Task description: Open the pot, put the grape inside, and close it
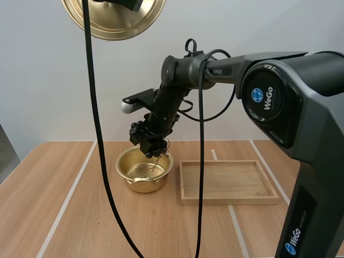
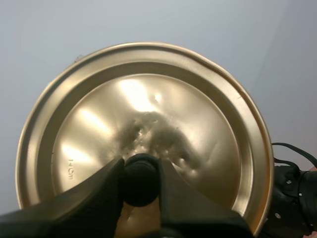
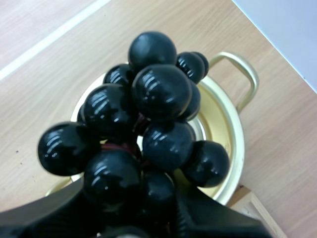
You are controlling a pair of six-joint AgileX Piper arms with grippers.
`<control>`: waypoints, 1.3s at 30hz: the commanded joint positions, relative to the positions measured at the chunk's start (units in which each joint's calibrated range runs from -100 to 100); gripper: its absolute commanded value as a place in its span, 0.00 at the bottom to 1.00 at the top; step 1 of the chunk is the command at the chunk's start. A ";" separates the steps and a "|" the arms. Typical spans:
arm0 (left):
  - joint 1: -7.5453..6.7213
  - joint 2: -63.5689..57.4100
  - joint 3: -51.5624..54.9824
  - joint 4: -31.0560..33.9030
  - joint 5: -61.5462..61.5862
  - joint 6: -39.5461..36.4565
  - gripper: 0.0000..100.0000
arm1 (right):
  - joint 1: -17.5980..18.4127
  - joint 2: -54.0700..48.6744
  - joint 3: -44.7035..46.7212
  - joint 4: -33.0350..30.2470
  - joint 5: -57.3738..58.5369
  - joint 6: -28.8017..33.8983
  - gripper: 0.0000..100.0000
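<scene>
L jaws clamped on lid knob (image 2: 141, 179); R jaws clamped on grapes (image 3: 148, 114).
Open pot (image 1: 141, 186) on counter (image 1: 80, 226), lid (image 2: 148, 94) up high; grapes hang right over pot, tray (image 1: 228, 200) just beside.

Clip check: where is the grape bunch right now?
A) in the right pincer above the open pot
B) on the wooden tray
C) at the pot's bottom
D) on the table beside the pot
A: the right pincer pinches the grape bunch above the open pot, while the left pincer holds the lid aloft.
</scene>
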 commanded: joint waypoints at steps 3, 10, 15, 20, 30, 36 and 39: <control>-0.21 0.22 -0.32 0.43 -1.26 -0.61 0.00 | 0.08 2.74 -1.65 0.61 3.23 -0.66 0.00; -0.21 0.22 -0.32 3.30 -1.90 -0.61 0.00 | 0.08 5.86 -1.65 0.61 4.60 -0.90 0.00; -0.21 0.22 -0.32 3.30 -2.86 -0.61 0.00 | 0.08 7.15 -1.65 0.61 4.60 -0.98 0.00; -0.21 0.22 -0.32 3.30 -2.86 -0.61 0.00 | 0.08 9.20 -2.42 0.61 4.12 -0.98 0.00; -0.21 0.22 -0.32 3.30 -2.68 -0.61 0.00 | 0.08 11.95 -3.67 1.27 2.15 -1.29 0.00; -0.21 0.22 -0.32 3.30 -2.68 -0.61 0.00 | 0.11 13.96 -3.67 1.90 1.21 -1.38 0.00; -0.21 0.22 -0.32 3.30 -2.68 -0.61 0.00 | 0.11 15.47 -3.67 2.06 0.78 -1.38 0.00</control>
